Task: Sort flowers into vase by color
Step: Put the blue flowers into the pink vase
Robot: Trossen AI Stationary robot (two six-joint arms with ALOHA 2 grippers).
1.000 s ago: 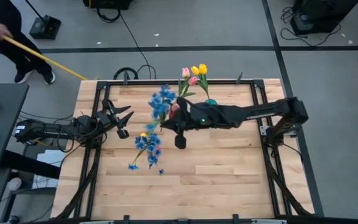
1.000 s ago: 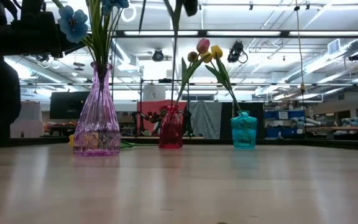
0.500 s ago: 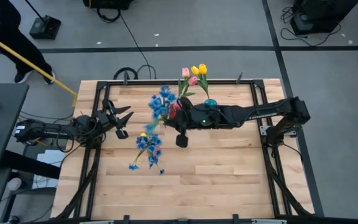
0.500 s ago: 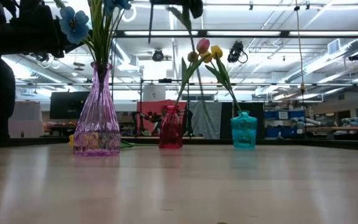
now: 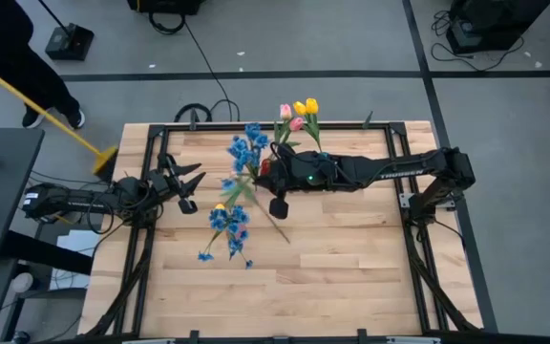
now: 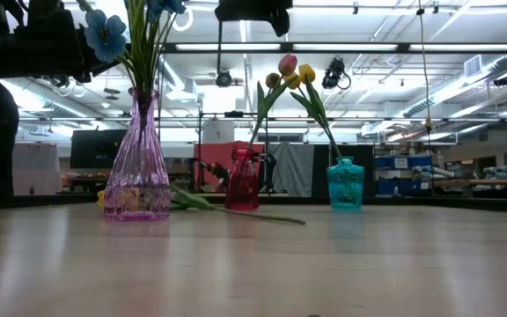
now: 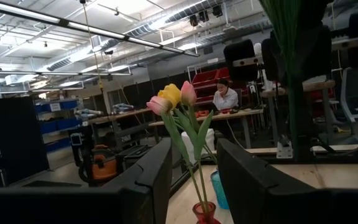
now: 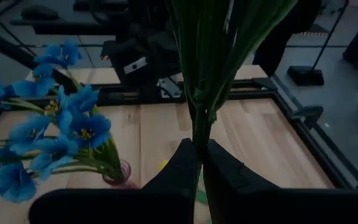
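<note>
Sorting is looking partly done: blue sprigs are standing in the purple vase [image 6: 137, 176], while tulips are sitting in the red vase [image 6: 242, 180] and teal vase [image 6: 345, 185], apparently mixed. A tulip is lying on the table [image 5: 351, 258]. The right gripper [image 8: 199, 163] is pinching a green stem [image 8: 199, 124] above the vases. The left gripper [image 5: 187, 183] is waiting, partly open.
</note>
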